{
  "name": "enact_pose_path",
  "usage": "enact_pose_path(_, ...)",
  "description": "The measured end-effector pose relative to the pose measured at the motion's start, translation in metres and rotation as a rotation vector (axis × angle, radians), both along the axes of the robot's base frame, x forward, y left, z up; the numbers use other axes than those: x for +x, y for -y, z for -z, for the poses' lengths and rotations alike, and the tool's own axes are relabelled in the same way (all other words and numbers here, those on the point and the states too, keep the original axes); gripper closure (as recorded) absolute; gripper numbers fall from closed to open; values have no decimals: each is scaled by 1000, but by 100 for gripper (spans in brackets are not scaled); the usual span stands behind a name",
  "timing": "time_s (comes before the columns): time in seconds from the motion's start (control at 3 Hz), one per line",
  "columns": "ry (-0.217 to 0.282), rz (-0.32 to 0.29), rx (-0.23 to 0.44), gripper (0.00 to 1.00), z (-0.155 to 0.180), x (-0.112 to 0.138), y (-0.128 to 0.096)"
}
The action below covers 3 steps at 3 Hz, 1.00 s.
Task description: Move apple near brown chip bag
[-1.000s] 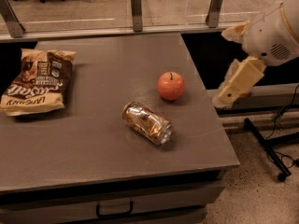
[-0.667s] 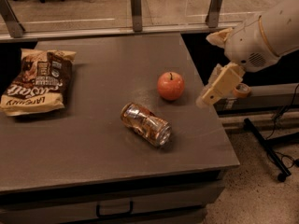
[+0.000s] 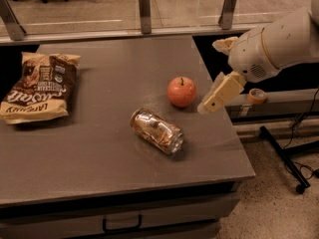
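The apple, small, round and red-orange with a short dark stem, sits on the grey table right of centre. The brown chip bag lies flat at the table's left edge, far from the apple. My gripper comes in from the right on a white arm, just right of the apple and a little above the table. It is open and empty. Its lower cream finger points down-left, with its tip close to the apple's right side and not touching it.
A shiny orange-and-silver drink can lies on its side in front of the apple. A railing with posts runs behind the table. A roll of tape sits on a ledge to the right. A drawer handle shows below.
My gripper has moved left and slightly down, from beyond the table's right edge to just beside the apple. The apple, can and bag have not moved.
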<state>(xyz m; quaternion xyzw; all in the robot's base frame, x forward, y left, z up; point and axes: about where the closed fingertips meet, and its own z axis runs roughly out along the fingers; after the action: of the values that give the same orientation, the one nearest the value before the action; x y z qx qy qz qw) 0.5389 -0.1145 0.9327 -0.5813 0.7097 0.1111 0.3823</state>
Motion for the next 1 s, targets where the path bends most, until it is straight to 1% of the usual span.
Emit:
enact_pose_path(0.33, -7, 35, 19, 0, 5, 3, -3)
enact_pose_path(0.67, -15, 79, 44, 0, 19, 10, -8)
enact_pose_path(1.0, -21, 96, 69, 0, 34, 17, -16)
